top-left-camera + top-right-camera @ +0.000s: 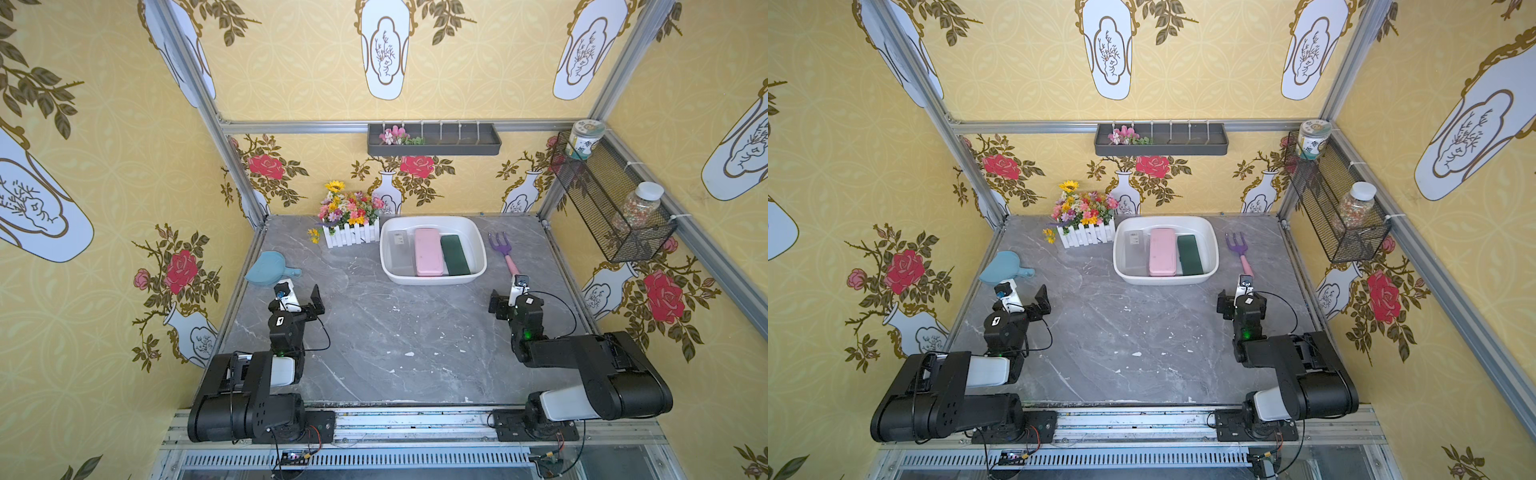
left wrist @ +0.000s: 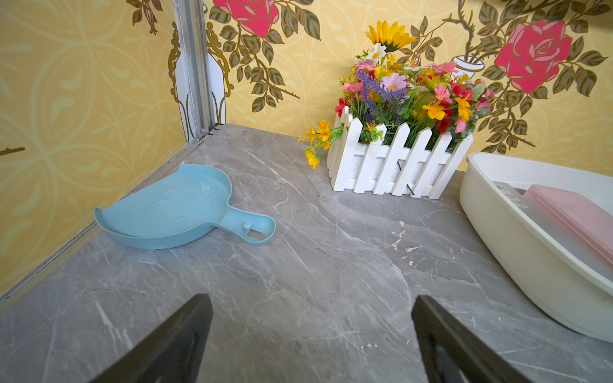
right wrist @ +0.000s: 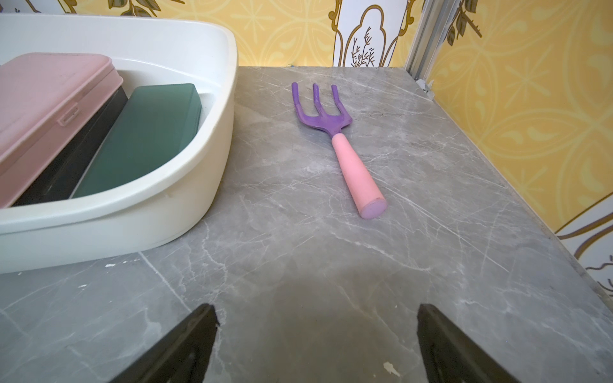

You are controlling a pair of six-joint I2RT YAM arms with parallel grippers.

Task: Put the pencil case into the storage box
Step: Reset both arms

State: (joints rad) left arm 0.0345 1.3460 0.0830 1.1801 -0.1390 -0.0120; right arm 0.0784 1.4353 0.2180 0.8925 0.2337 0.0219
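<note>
Pencil case (image 1: 428, 251) — pink, in storage box (image 1: 432, 279); long axis toward back wall (image 1: 465, 183) | left gripper (image 2: 311, 298), right gripper (image 3: 316, 306): apart

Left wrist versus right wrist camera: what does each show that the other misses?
Left wrist only: the blue dustpan and the flower planter. Right wrist only: the purple garden fork and the green pencil case. Both: the storage box holding the pink pencil case, the grey table, and an open gripper: left gripper, right gripper respectively.
</note>
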